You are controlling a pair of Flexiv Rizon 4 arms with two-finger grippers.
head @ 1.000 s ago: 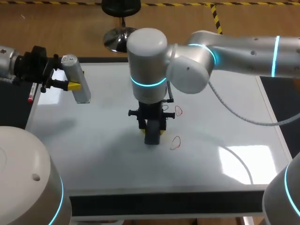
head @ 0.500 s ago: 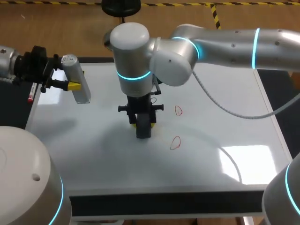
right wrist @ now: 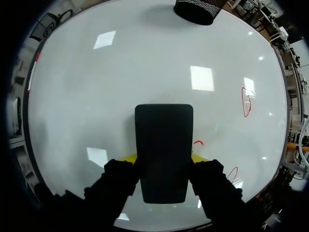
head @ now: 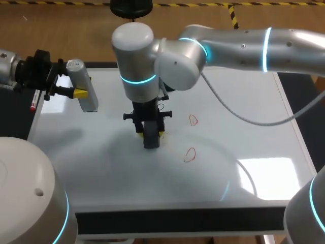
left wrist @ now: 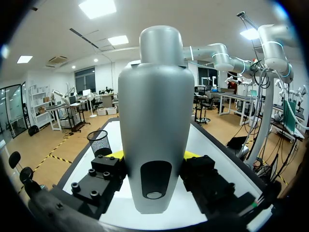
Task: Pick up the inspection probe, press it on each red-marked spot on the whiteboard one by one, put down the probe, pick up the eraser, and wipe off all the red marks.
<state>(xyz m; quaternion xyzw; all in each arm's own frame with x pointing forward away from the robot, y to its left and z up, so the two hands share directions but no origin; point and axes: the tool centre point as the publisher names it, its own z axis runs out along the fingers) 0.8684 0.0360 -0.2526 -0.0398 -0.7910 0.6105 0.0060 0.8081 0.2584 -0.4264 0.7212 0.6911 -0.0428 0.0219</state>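
The grey inspection probe (head: 84,86) hangs over the whiteboard's (head: 101,168) far left corner, and my left gripper (head: 76,92) is shut on it. In the left wrist view the probe (left wrist: 153,96) stands upright between the fingers of the left gripper (left wrist: 153,162). My right gripper (head: 151,134) is shut on the black eraser (head: 151,140), which points down at the board's middle. Two red marks (head: 193,120) (head: 189,155) lie to the eraser's right. A third red mark (head: 161,108) is partly visible just right of the eraser. The right wrist view shows the eraser (right wrist: 163,145) and a red mark (right wrist: 246,101) beside it.
A red-capped marker pen (head: 33,101) lies off the board's left edge. A dark strip (head: 177,221) runs along the board's near side. My right arm reaches in from the right across the board's back half.
My right arm has carried the eraser to the left and slightly farther back across the board, away from the two red marks. The left arm and the probe have not moved.
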